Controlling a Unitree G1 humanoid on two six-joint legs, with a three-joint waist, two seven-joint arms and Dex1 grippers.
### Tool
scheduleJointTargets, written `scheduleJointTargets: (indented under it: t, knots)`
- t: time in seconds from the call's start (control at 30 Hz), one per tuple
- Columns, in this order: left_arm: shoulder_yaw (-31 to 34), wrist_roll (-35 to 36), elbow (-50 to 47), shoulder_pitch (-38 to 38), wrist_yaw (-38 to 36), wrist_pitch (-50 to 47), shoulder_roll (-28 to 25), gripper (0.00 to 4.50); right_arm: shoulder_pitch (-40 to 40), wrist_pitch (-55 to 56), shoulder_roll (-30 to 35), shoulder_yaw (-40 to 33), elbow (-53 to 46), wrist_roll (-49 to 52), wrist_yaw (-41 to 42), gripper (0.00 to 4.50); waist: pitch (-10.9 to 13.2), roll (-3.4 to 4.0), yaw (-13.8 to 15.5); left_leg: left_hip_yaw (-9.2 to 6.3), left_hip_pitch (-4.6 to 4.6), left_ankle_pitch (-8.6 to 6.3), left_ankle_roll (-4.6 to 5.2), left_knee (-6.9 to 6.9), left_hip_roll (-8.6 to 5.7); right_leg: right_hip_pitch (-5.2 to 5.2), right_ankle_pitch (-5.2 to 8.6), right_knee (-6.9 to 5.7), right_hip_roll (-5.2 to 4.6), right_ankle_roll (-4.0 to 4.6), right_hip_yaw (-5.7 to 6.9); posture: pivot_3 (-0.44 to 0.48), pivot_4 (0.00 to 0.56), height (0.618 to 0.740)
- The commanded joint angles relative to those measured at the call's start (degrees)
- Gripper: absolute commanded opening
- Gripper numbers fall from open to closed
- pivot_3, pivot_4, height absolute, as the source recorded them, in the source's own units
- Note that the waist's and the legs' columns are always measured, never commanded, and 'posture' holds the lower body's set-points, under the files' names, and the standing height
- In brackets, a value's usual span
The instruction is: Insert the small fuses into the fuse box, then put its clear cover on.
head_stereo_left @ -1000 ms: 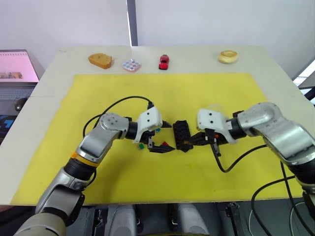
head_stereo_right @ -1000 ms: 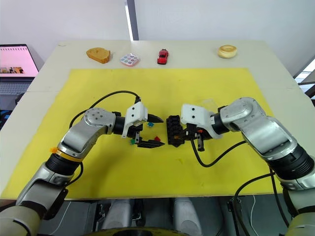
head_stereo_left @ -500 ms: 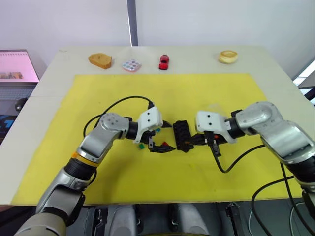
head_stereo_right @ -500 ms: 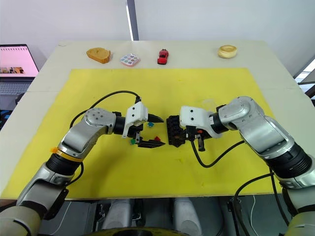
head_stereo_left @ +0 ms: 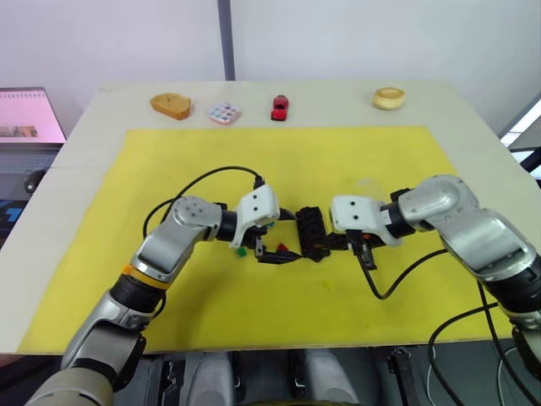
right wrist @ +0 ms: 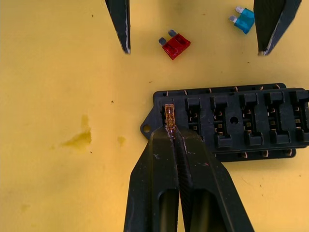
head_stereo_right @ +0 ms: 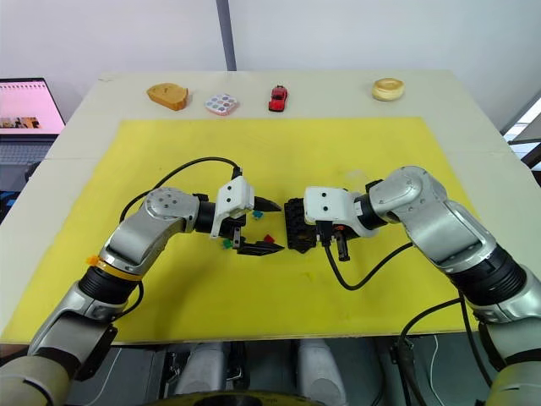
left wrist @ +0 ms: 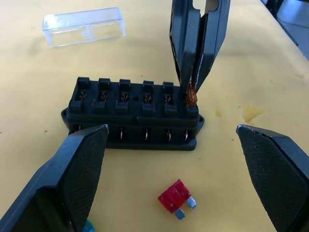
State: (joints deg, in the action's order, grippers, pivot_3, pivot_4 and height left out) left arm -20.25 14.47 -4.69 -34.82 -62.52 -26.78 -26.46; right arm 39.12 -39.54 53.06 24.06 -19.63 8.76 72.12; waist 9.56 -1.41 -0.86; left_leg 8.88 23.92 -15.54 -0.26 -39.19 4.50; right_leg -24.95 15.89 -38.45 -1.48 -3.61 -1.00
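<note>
On a yellow mat [head_stereo_left: 355, 152], the black fuse box [left wrist: 133, 113] has an amber fuse [left wrist: 191, 94] at its end slot, with a red fuse [left wrist: 175, 198], a teal fuse [right wrist: 244, 18] and a colourless clear cover [left wrist: 84, 26] nearby.

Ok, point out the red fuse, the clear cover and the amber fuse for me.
red fuse [left wrist: 175, 195], left wrist view, on its red body.
clear cover [left wrist: 84, 26], left wrist view, on its top face.
amber fuse [right wrist: 169, 115], right wrist view, on its body above the right gripper's fingertips.

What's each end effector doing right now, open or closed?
Left end effector: open, holding nothing.
Right end effector: closed on the amber fuse, at the fuse box's end slot.
</note>
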Motion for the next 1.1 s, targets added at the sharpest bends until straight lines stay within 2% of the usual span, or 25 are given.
scheduleJointTargets:
  t: [0.03, 0.13, 0.4, 0.63, 1.1]
  knots:
    - [0.7, 0.5, -1.8, -0.2, 0.1, 0.2, 0.2, 4.47, 0.6, -3.4, -1.5, 1.8, -0.9, -1.5, -1.6, 0.0, 0.0, 0.0, 0.0, 0.0, -0.06, 0.0, 0.0, 0.01, 0.0, 0.05, 0.0, -0.01, 0.01, 0.0, 0.0, 0.0, 0.15, 0.74]
    - [0.7, 0.4, -1.3, -0.3, 0.0, 0.3, 0.1, 4.47, 0.8, -5.2, -1.7, 1.9, -1.7, -1.8, -1.8, 0.0, 0.0, 0.0, 0.0, 0.0, -0.16, 0.0, 0.0, 0.02, 0.01, 0.12, 0.0, -0.03, 0.01, 0.01, 0.0, 0.0, 0.15, 0.74]
    - [0.5, -0.1, -0.3, -0.8, -0.1, 0.5, 0.2, 4.47, -0.7, -1.0, 0.1, 3.1, -1.1, -5.1, -1.0, 0.0, 0.0, 0.0, 0.0, 0.01, -0.39, -0.06, 0.09, 0.03, 0.01, 0.33, 0.01, -0.02, 0.0, 0.02, 0.0, 0.0, 0.15, 0.74]
    - [0.7, -0.8, 0.6, -0.9, 0.0, 0.5, -0.5, 4.47, -0.8, 3.7, 1.0, 1.1, -0.6, -6.3, -0.9, 0.0, 0.0, 0.0, 0.0, 0.01, -0.44, -0.09, 0.14, 0.03, 0.01, 0.38, 0.01, -0.02, 0.0, 0.02, 0.0, 0.0, 0.15, 0.74]
    - [0.4, -1.5, 2.3, -1.6, -0.7, 0.8, -0.3, 4.47, -0.6, 3.4, 1.0, -1.0, -2.3, -5.4, -0.6, 0.0, 0.0, 0.0, 0.1, 0.02, -0.44, -0.08, 0.14, 0.03, 0.01, 0.38, 0.02, -0.02, -0.02, 0.03, 0.0, 0.0, 0.15, 0.74]
